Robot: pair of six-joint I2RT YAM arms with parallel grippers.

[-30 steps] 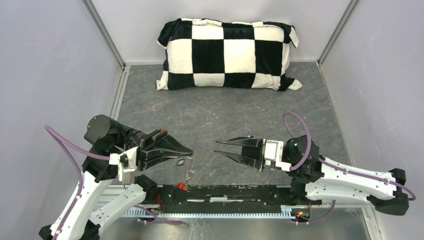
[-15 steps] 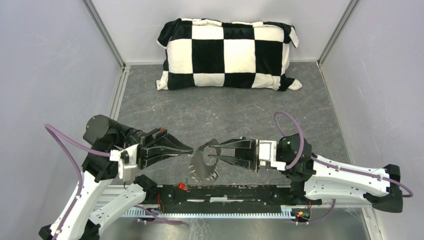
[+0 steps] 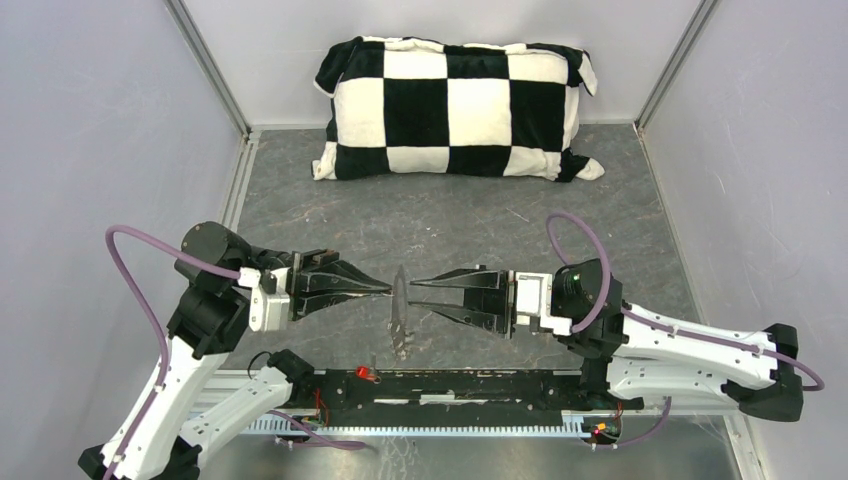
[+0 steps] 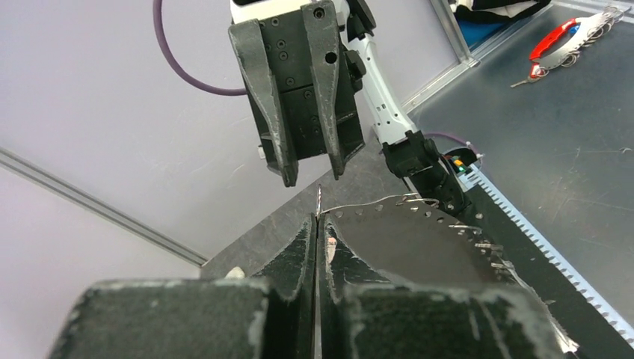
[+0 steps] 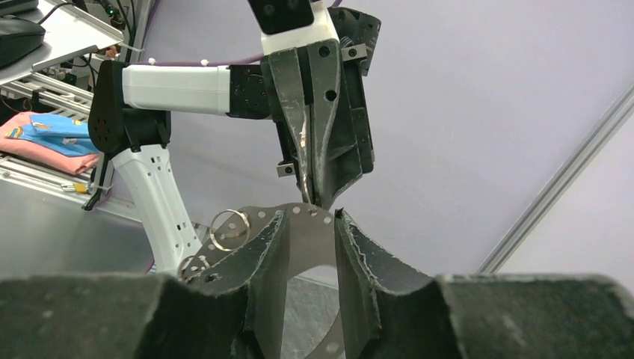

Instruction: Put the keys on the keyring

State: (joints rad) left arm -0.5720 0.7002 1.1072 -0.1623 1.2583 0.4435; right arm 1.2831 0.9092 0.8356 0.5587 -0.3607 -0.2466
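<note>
The left gripper (image 3: 386,291) is pinching the large thin grey metal keyring (image 3: 400,320); the right gripper (image 3: 413,294) is gaping just beside it.

A mottled dark grey desk (image 3: 450,225) is boxed in by plain pale grey walls (image 3: 90,150) joined by aluminium corner posts (image 3: 208,65). A black-and-white checkered pillow (image 3: 455,108) lies along the far wall.
</note>
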